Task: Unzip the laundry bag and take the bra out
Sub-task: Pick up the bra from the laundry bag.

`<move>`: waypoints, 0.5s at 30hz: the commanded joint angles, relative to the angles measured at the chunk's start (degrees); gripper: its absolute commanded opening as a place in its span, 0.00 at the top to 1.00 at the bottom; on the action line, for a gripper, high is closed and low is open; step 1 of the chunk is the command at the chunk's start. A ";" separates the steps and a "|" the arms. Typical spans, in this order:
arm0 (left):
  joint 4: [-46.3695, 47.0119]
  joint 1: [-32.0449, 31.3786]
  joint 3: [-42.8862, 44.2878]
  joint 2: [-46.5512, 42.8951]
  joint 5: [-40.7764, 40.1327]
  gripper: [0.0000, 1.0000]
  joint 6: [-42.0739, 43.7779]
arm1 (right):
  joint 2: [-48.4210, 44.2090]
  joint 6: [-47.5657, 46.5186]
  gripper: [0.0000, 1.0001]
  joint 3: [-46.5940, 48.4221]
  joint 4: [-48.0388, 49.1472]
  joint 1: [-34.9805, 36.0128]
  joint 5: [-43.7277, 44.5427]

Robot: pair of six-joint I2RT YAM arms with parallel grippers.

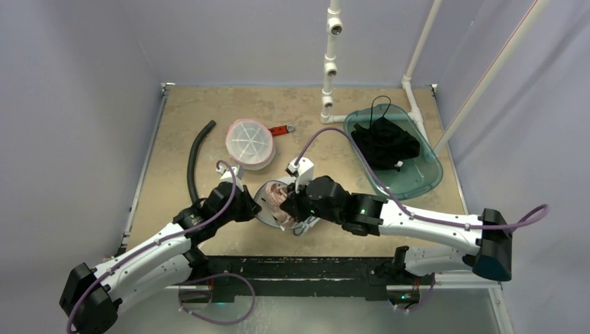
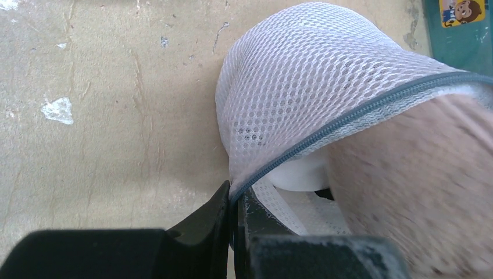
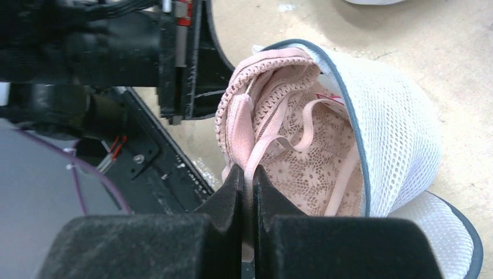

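The white mesh laundry bag (image 1: 263, 202) with a grey zipper (image 2: 354, 113) lies near the table's front edge, between both arms, its mouth gaping open. My left gripper (image 2: 235, 195) is shut on the bag's edge right at the zipper line, and the bag (image 2: 302, 75) bulges above it. A pink lace bra (image 3: 302, 157) fills the open bag (image 3: 395, 128). My right gripper (image 3: 249, 174) is shut on a pink strap of the bra at the bag's mouth. From above, the left gripper (image 1: 250, 207) and right gripper (image 1: 292, 209) flank the bra (image 1: 280, 195).
A second round white-and-pink mesh bag (image 1: 250, 142) lies farther back with a red tool beside it. A black hose (image 1: 197, 156) curves at the left. A teal bin (image 1: 424, 177) at the right holds a black garment (image 1: 385, 142). White pipes (image 1: 330, 62) rise at the back.
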 commanded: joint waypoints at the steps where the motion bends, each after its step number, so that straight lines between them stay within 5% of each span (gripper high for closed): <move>1: -0.32 -0.08 2.53 -0.21 -1.54 0.97 -1.32 | -6.04 -0.84 1.00 0.96 1.26 -0.92 -4.34; 15: -0.44 -0.03 5.31 -0.08 -1.91 0.86 -2.51 | -17.23 0.43 1.00 2.03 8.07 -7.52 -11.22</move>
